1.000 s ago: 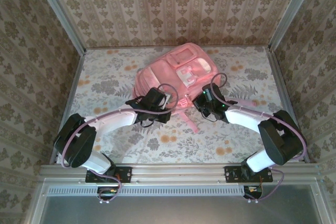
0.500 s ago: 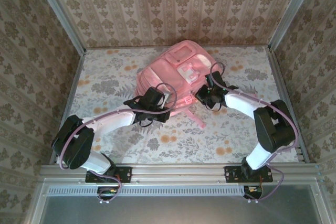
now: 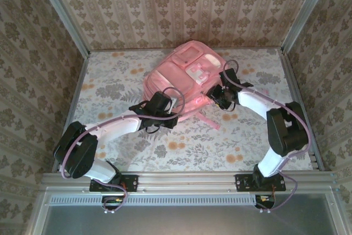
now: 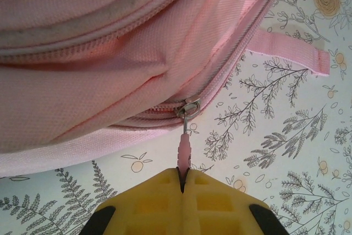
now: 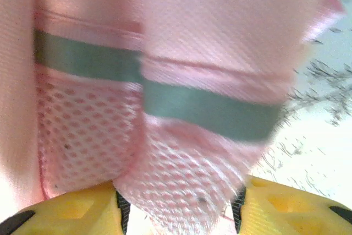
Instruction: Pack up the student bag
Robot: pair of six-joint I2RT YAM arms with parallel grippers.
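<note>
Student bag point(image 3: 184, 75), pink fabric, whitish patches, mesh side

Tabletop point(image 3: 110, 83): pale floral-print cover. Walls point(image 3: 187, 9) on three sides: beige damask-pattern paper. Aluminium rail point(image 3: 187, 180) along near edge. Even lighting.

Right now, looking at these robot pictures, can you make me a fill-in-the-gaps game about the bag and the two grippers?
1. The student bag lying on the flowery table is coloured ____.
2. The left gripper is shut on the pull tab of the bag's ____.
3. The fabric between the right gripper's open fingers is ____, full of little holes.
Missing words: pink; zipper; mesh.
</note>
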